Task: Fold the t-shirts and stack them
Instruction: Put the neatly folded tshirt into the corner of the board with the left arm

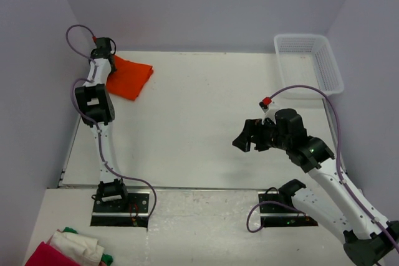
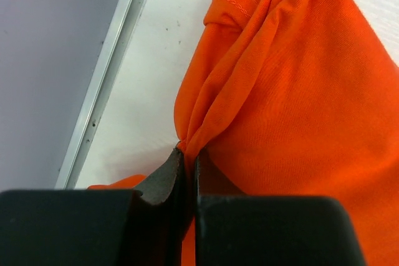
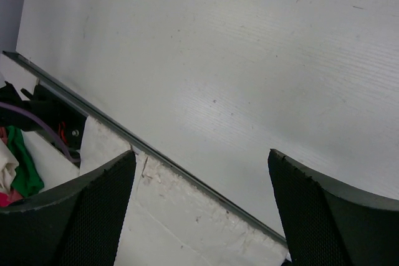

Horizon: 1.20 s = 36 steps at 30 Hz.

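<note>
A bright orange t-shirt [image 1: 129, 78] lies folded at the far left corner of the white table [image 1: 199, 123]. My left gripper [image 1: 106, 51] reaches to that corner and is shut on a bunched edge of the shirt. In the left wrist view the orange cloth [image 2: 293, 91] gathers into the closed jaws of the left gripper [image 2: 188, 154]. My right gripper [image 1: 244, 141] hovers open and empty over the table right of centre, far from the shirt. In the right wrist view the right gripper [image 3: 202, 160] holds nothing between its wide-apart fingers.
A white plastic basket [image 1: 308, 60] stands at the far right corner. A pile of red, white and green cloth [image 1: 68, 250] lies off the table at the near left. The table's metal front edge [image 3: 156, 151] runs below the right gripper.
</note>
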Tool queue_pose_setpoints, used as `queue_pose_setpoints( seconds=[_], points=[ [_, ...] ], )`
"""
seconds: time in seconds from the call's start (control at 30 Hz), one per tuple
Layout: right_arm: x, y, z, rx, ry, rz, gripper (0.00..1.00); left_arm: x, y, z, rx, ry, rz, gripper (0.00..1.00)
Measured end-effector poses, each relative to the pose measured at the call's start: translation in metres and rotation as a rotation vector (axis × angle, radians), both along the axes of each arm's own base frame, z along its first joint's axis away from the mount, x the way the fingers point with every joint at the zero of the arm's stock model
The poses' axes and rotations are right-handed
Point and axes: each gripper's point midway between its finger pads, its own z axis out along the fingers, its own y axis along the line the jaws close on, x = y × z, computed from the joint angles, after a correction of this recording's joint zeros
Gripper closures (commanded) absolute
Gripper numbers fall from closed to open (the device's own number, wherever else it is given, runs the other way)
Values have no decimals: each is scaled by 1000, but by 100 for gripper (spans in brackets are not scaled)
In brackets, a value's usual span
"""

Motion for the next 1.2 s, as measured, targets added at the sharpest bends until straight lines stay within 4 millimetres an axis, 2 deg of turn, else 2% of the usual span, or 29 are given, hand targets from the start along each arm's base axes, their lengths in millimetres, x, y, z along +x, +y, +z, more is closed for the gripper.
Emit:
queue_pose_setpoints(
  seconds=[0.4, 0.67, 0.9, 1.2],
  points=[
    [3, -1, -4, -8, 19, -24, 12, 11, 19, -1, -18, -63, 35, 100],
    [2, 1, -10, -14, 45, -33, 12, 17, 23, -4, -45, -109, 62, 100],
    [4, 1, -12, -22, 57, -50, 11, 23, 21, -3, -105, -165, 120, 100],
    [1, 6, -14, -18, 77, -43, 11, 30, 9, -3, -263, -246, 209, 100]
  ],
)
